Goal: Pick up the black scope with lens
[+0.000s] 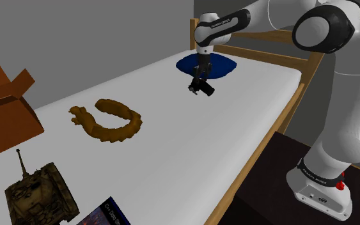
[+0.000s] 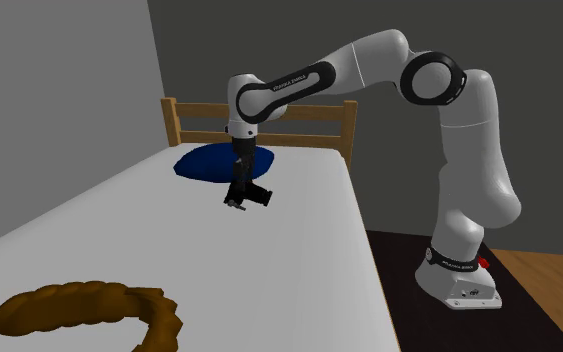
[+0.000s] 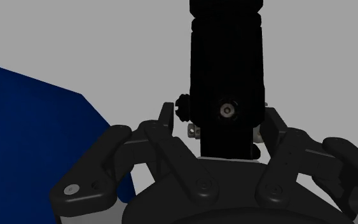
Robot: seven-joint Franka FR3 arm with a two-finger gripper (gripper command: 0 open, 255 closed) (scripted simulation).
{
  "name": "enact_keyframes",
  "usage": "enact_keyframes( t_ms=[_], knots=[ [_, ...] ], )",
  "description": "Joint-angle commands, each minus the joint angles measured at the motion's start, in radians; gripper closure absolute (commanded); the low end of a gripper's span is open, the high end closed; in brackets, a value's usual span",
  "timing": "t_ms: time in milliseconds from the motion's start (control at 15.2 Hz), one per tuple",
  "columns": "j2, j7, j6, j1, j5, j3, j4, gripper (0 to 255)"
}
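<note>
The black scope [image 3: 227,57] is a dark tube with a small screw and knobs on its body. It is clasped between my two black fingers [image 3: 167,118], so my gripper [image 3: 220,121] is shut on it. In the shoulder view, the gripper [image 1: 201,80] points straight down over the far part of the white bed [image 1: 172,160], with the scope [image 1: 205,89] sticking out sideways beneath it. The second exterior view shows the scope [image 2: 253,195] in the gripper [image 2: 238,190], at or just above the bed surface; I cannot tell whether it touches.
A dark blue cushion [image 1: 223,66] lies just behind the gripper, by the wooden headboard [image 2: 269,112]. A brown curved rope-like thing [image 1: 111,123] lies mid-bed. A camouflaged toy tank [image 1: 39,192], a dark flat thing [image 1: 105,215] and a brown cardboard box [image 1: 2,108] are at the near end.
</note>
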Motion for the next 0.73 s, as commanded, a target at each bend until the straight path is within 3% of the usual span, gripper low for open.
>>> enact_keyframes(
  t_ms=[0, 264, 660],
  knots=[
    [0.003, 0.000, 0.000, 0.000, 0.000, 0.000, -0.001, 255],
    [0.002, 0.000, 0.000, 0.000, 0.000, 0.000, -0.001, 255],
    [-0.014, 0.009, -0.074, -0.001, -0.005, -0.002, 0.056, 255]
  ],
)
